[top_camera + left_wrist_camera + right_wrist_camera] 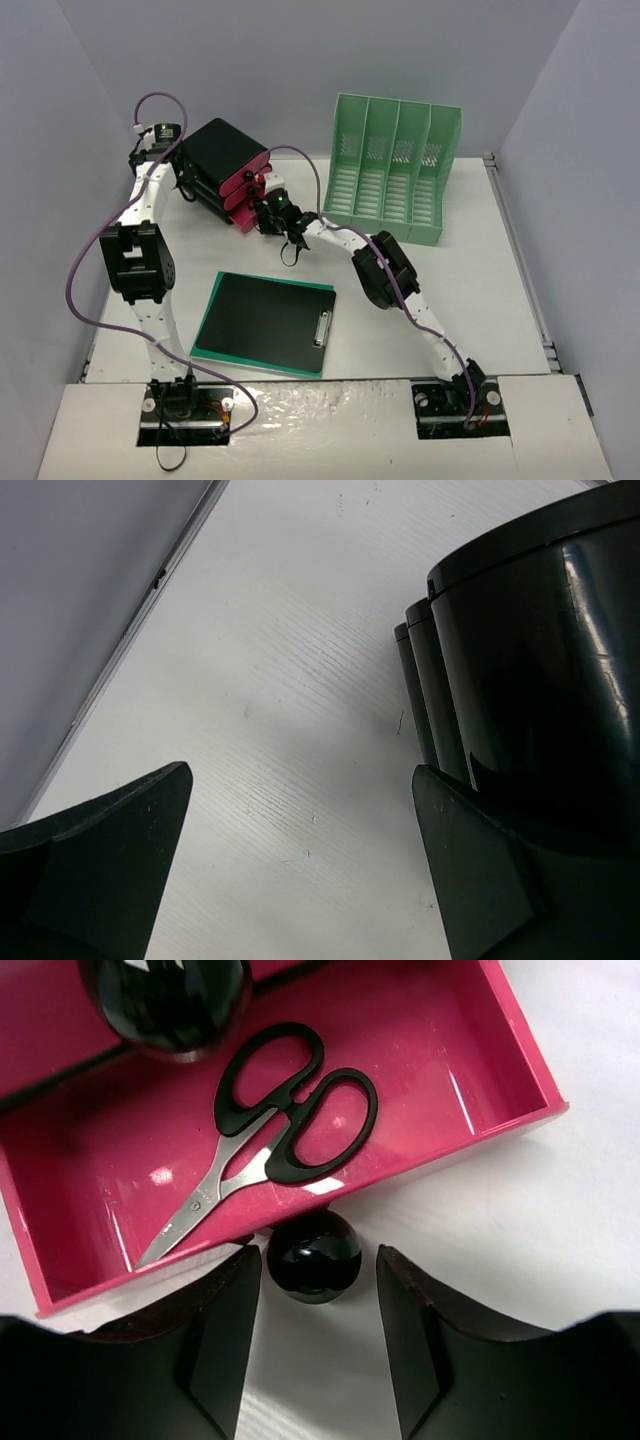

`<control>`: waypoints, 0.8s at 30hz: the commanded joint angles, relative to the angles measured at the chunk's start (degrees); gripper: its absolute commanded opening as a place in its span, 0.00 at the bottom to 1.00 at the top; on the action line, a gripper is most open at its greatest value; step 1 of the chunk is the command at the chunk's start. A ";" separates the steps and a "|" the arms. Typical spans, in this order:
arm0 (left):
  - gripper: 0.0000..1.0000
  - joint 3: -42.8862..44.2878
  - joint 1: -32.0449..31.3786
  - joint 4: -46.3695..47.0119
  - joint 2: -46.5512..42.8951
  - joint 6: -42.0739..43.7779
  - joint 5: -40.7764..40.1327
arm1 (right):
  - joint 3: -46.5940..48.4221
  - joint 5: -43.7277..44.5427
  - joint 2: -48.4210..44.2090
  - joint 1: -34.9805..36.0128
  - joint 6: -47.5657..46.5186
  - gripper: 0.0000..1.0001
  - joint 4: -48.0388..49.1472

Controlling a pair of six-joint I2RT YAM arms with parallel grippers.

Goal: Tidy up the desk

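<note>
A black drawer unit [222, 150] with pink drawers stands at the back left of the white desk [470, 270]. One pink drawer [420, 1070] is pulled out, and black-handled scissors [270, 1130] lie inside it. My right gripper [320, 1256] is open, its fingers on either side of the drawer's round black knob [314, 1256] with a small gap on each side. My left gripper [300, 775] is open over bare desk, its right finger close beside the unit's black casing [540, 660]. From above, the left gripper [183, 180] sits at the unit's left side.
A mint-green file rack [392, 165] stands at the back right. A black clipboard on a green board [265, 322] lies near the front centre. A second black knob [170, 1005] shows above the open drawer. The desk's left edge rail [150, 590] runs close by.
</note>
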 commanded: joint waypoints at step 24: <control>0.90 2.12 -2.74 1.31 -2.74 3.36 -3.83 | 16.59 1.20 6.90 -0.22 4.94 0.56 15.20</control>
